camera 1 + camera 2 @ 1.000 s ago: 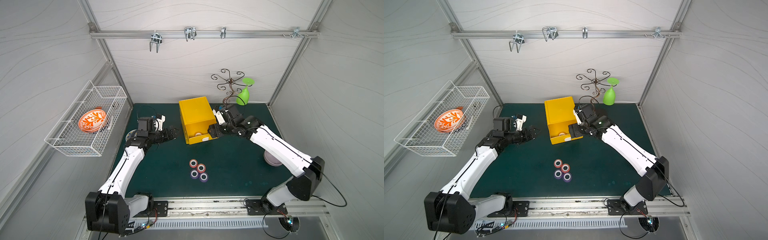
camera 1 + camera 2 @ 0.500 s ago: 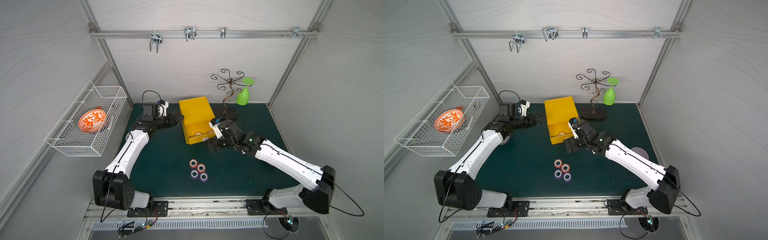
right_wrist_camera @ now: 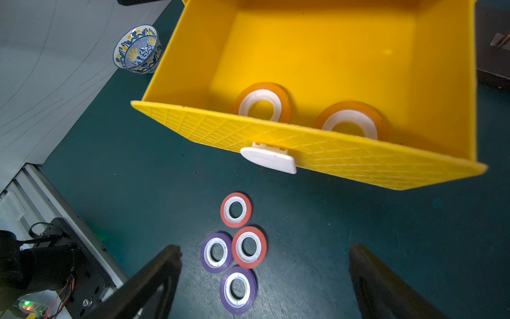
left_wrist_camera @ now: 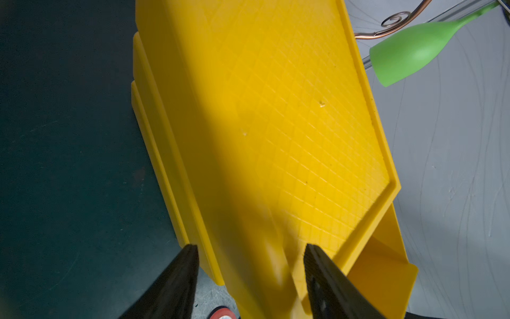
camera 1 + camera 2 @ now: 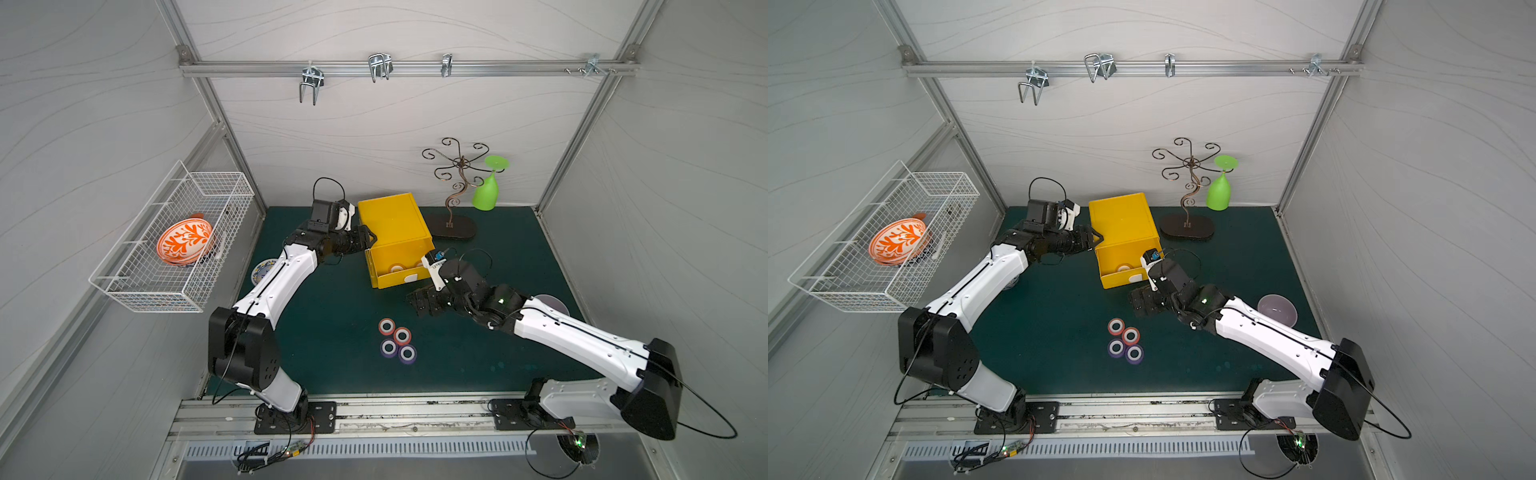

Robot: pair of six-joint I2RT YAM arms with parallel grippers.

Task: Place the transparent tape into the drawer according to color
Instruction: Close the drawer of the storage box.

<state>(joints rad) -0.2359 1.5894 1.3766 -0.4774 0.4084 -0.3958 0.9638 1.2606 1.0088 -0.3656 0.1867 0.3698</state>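
- Transparent tape not yet sorted is lying nearest the robot on the green mat [image 5: 332, 374]: two red rolls [image 3: 236, 210] and two purple rolls [image 3: 217, 252], flat in a tight cluster.
- Just beyond that cluster the right gripper [image 5: 419, 304] is hovering, its jaws spread wide and holding nothing.
- Farther on, two orange rolls [image 3: 262, 103] are sitting flat inside the pulled-out yellow drawer [image 3: 331, 154], behind its white handle [image 3: 269, 160].
- Farthest, the left gripper [image 4: 251, 247] is straddling the upper side edge of the yellow cabinet [image 5: 392, 220]. Its jaws are about half closed, and whether they are already pinching it cannot be told.
- Doing the step well, by judgement:
  - The left arm should be bracing the cabinet.
  - The right should be going to the drawer's front to push it shut.
  - Red probably belongs in a drawer other than orange's.
- Against a second ago:
  - The right gripper is withdrawing from the drawer mouth toward the cluster.
  - The left has swung from over open mat onto the cabinet, its jaws narrowing.
  - The four rolls are lying unmoved.
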